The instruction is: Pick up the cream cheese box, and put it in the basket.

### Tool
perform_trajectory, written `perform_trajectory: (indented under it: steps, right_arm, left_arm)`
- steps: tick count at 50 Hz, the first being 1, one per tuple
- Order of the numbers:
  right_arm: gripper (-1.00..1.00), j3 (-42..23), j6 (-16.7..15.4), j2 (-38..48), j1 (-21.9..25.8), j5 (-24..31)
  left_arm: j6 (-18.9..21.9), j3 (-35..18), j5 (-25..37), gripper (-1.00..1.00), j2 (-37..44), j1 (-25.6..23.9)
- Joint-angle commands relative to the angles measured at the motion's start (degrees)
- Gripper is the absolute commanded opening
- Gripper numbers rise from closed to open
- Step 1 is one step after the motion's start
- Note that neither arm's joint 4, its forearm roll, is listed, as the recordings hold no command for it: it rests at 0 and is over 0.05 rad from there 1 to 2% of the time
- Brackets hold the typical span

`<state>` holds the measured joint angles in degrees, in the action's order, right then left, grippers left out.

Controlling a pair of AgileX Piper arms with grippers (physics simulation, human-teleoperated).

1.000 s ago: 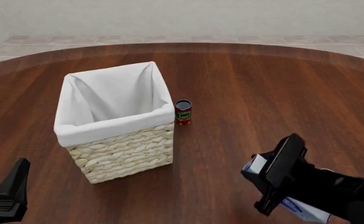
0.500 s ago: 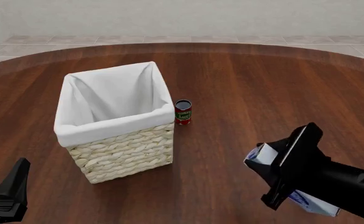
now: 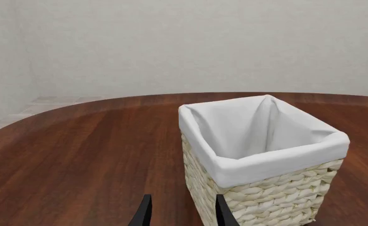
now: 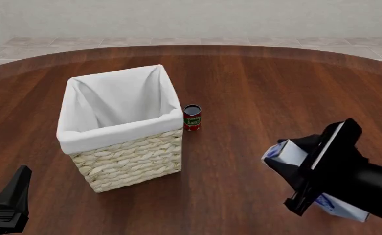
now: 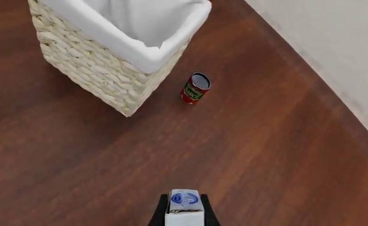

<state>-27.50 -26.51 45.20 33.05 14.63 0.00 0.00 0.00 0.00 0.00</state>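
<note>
The cream cheese box (image 4: 286,152) is a pale blue-white carton held in the air at the front right, right of the basket. My right gripper (image 4: 298,167) is shut on it. In the right wrist view the box's end with the blue oval logo (image 5: 184,203) shows between the black fingers (image 5: 159,215). The tall cream wicker basket (image 4: 128,156) with its white liner stands left of centre, open and empty; it also shows in the left wrist view (image 3: 265,197) and the right wrist view (image 5: 89,70). My left gripper (image 4: 11,199) is open and empty at the front left, its fingers (image 3: 143,213) apart.
A small red can (image 4: 192,117) stands upright just right of the basket's far corner; it also shows in the right wrist view (image 5: 196,87). The round wooden table (image 4: 269,83) reaches to a tiled floor and a pale wall at the back.
My right gripper has moved to the right and a little up with the cream cheese box in it. The left arm, the basket and the can have not moved.
</note>
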Motion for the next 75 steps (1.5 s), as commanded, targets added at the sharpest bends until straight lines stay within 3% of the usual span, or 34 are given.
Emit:
perform_trajectory:
  steps: [1, 25, 58, 75]
  right_arm:
    - [-1.0, -1.3, 0.7, -2.1, -0.1, 1.2]
    - [-1.0, -5.2, 2.3, -6.0, 2.6, 2.7]
    - [-1.0, -9.6, 10.3, -9.0, 5.8, 0.6]
    - [-1.0, -10.9, 16.3, -9.5, 7.1, -2.7]
  left_arm:
    - [0.0, 0.0, 0.0, 1.0, 0.0, 0.0]
    - [0.0, 0.0, 0.0, 1.0, 0.0, 0.0]
    - [0.0, 0.0, 0.0, 1.0, 0.0, 0.0]
    - [0.0, 0.0, 0.0, 1.0, 0.0, 0.0]
